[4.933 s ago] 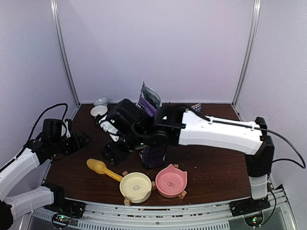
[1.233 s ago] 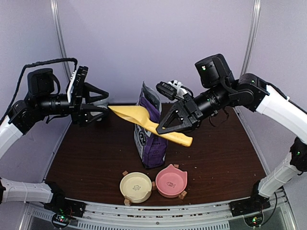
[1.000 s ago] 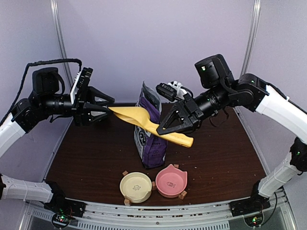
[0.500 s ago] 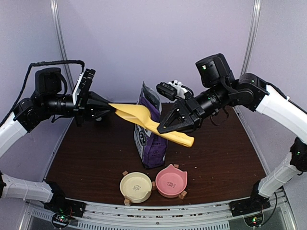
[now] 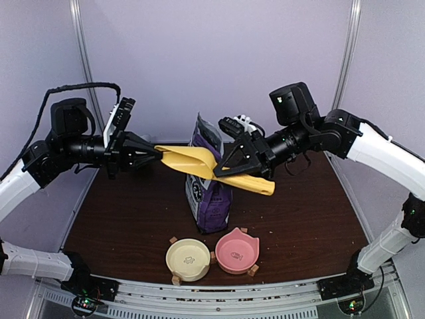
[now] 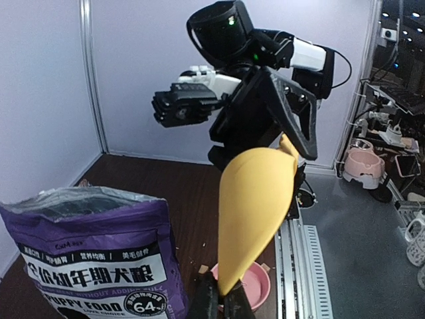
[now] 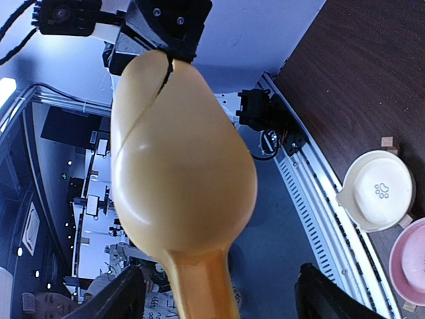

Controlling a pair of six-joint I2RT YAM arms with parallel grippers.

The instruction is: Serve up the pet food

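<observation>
A yellow scoop [image 5: 216, 170] hangs level in the air above the purple "PUPPY FOOD" bag [image 5: 209, 194]. My left gripper [image 5: 157, 154] is shut on the front tip of the scoop's bowl [image 6: 255, 199], pinching it between the fingertips [image 6: 207, 300]. My right gripper [image 5: 227, 167] stands open, its fingers [image 7: 124, 298] spread wide on either side of the scoop's handle [image 7: 202, 286] without pressing it. The bag [image 6: 86, 256] stands upright with its top open. The pet food itself is hidden inside the bag. A cream bowl [image 5: 188, 259] and a pink bowl [image 5: 237, 251] sit in front of the bag.
The bowls rest in small wooden holders near the table's front edge [image 5: 219, 282]. The pink bowl [image 6: 255, 287] lies below the scoop in the left wrist view. The cream bowl [image 7: 376, 193] and pink bowl [image 7: 413, 260] show in the right wrist view.
My left gripper moved onto the scoop's tip and shut on it. My right gripper's jaws then opened off the handle. The scoop shifted slightly right and levelled.
</observation>
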